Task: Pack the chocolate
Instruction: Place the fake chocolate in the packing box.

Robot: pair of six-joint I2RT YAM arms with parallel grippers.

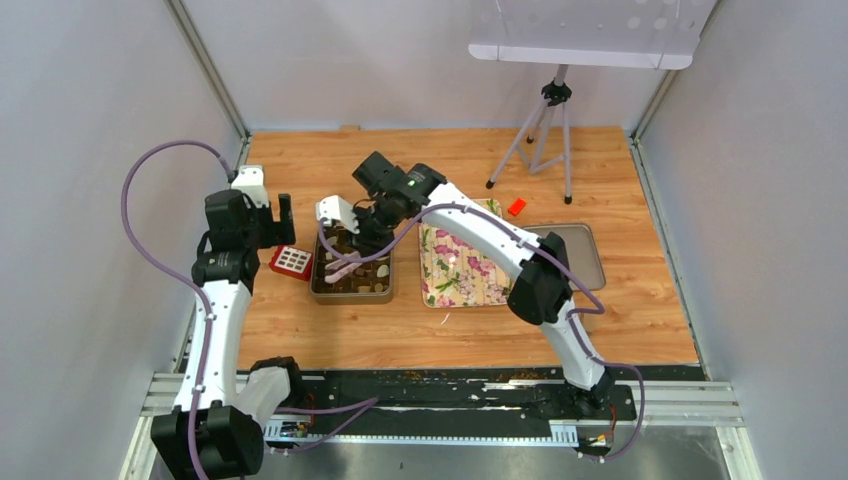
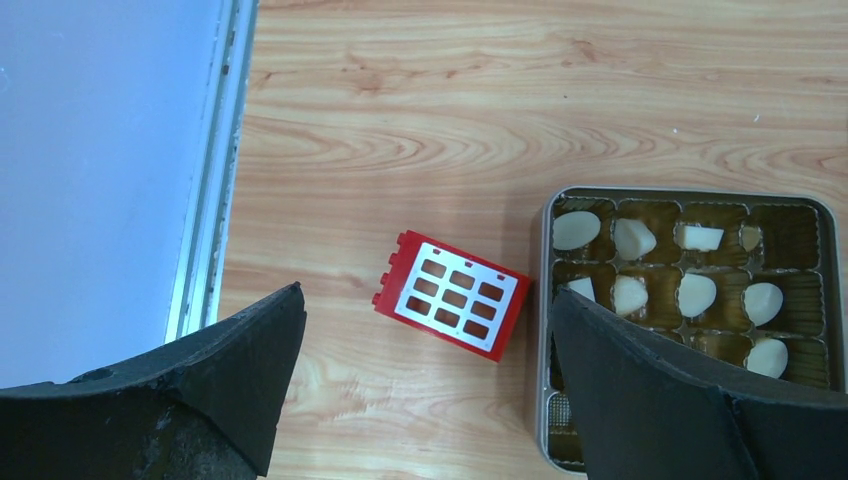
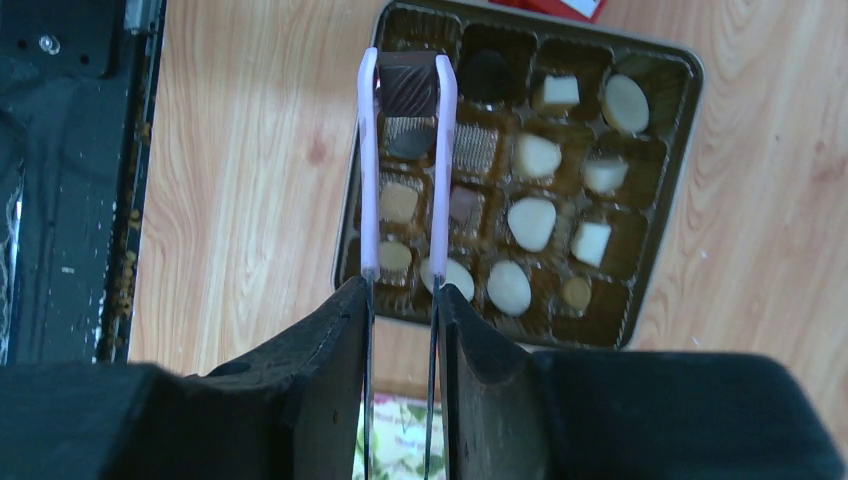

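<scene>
Nearest, along the front edge: black rail (image 1: 450,395) on silver extrusions, flecked with brown crumbs. Both arm bases bolted to it, purple cables (image 1: 130,215) looping up from there.

Beyond that, table (image 1: 650,300) of pale oak-grain laminate, wavy grain and knots plain in the wrist views, a metal strip down its left margin against the wall.

On the near-left part of the wood: tin (image 1: 350,296), round-cornered, gold-lined, split into small compartments. Most of the chocolate (image 3: 530,220) there, one piece to a cup: cream-white rounds and squares, a few tan and dark. Just left of the tin and up against it: red slotted block (image 2: 452,295), white faceplate of nine slots upward, lying flat and askew.

Up over the wood by that block: left gripper (image 2: 427,303), fingers (image 2: 250,360) spread wide, nothing between them.

Over the tin: right gripper (image 3: 402,295), fingers (image 3: 330,340) pinched narrow on lilac tweezers (image 3: 368,150). Between the tweezer tips, a dark square chocolate (image 3: 410,88), over the tin's near corner compartment on the side toward the red slotted block. Contact with the cup floor impossible to tell.

Right of the tin: floral-print rectangle (image 1: 460,265), flat on the wood. Further right, grey metal tray (image 1: 580,245), partly behind the right arm.

Farther back: small red block (image 1: 516,207), alone on bare wood. Behind it, tripod (image 1: 545,140) topped by a white perforated panel (image 1: 585,35).

On three sides: plain pale grey walls (image 1: 90,120), aluminium posts in the back corners.
</scene>
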